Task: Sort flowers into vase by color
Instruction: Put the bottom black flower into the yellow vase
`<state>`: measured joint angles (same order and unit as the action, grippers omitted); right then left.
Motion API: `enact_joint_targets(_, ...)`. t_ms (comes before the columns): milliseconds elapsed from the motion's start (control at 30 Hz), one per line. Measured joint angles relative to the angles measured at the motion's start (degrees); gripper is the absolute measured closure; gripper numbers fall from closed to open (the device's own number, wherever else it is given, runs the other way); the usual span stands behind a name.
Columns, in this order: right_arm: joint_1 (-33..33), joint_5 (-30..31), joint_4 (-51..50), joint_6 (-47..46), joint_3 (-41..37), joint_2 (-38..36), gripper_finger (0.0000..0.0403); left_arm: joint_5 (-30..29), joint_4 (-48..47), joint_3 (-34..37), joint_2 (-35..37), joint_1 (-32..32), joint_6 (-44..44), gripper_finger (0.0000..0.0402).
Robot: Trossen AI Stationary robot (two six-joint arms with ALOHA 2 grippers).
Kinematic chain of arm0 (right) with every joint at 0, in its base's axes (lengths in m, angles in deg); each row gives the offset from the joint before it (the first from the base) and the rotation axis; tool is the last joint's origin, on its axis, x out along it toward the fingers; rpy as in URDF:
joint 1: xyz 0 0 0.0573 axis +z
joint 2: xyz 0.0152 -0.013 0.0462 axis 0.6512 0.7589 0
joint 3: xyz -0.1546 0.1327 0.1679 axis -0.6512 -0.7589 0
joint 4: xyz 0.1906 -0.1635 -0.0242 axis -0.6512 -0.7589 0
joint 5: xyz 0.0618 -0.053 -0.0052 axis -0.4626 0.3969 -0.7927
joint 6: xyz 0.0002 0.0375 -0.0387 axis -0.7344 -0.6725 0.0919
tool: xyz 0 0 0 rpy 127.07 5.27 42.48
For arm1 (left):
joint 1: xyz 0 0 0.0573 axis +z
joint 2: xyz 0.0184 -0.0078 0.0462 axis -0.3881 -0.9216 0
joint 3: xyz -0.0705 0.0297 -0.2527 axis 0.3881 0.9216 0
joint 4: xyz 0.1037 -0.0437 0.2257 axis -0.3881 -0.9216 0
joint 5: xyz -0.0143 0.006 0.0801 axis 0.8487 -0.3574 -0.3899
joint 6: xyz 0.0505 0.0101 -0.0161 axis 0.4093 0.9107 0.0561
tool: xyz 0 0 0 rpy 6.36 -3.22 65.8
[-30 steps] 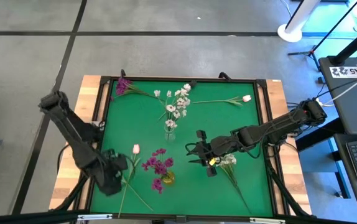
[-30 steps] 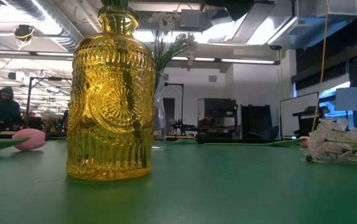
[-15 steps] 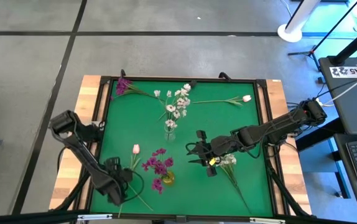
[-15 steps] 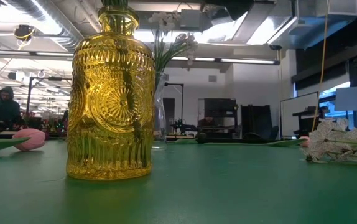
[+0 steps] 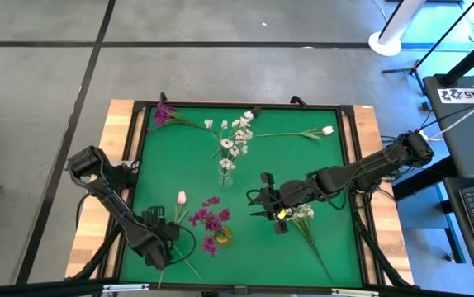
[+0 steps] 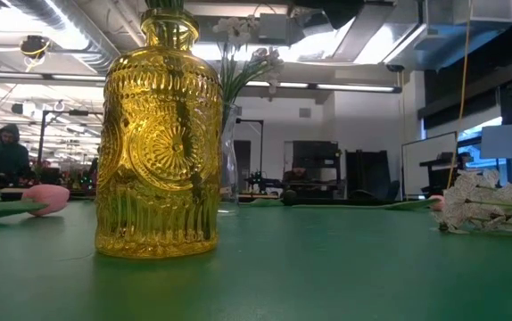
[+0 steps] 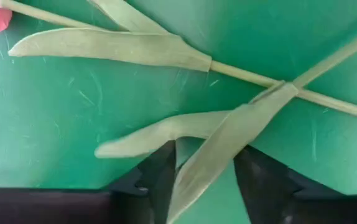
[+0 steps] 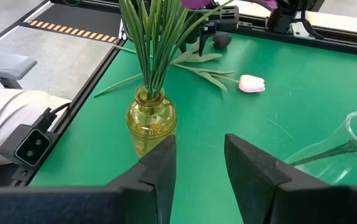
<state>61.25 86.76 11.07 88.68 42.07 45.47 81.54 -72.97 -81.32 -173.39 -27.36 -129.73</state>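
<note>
On the table (image 5: 336,173): two vases, one (image 5: 226,175) at the middle, the other (image 5: 222,237) nearer the front edge, both with flowers in them. Loose stems along the back edge, two crossed tulips front-left beside the left gripper (image 5: 164,235), one spray (image 5: 303,213) front-right just beside the right gripper (image 5: 263,202).

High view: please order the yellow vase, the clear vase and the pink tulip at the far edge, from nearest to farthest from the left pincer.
1. Yellow vase, just right of the left pincer, near the front.
2. Clear vase, mid-table, holding white blossoms.
3. Pink tulip, at the far right of the mat.
</note>
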Motion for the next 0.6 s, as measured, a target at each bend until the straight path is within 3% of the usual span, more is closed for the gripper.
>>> enact_joint_targets(267, 0.0, 0.0, 0.1, 0.0, 0.0, 0.0, 0.0267, 2.7, -10.4, -0.6, 0.0, 0.0, -0.4, 0.0385)
enact_joint_targets(600, 0.0, 0.1, 0.1, 0.0, 0.0, -0.2, 0.0267, 1.4, -34.6, -12.9, 0.0, 0.0, -1.6, 0.0398)
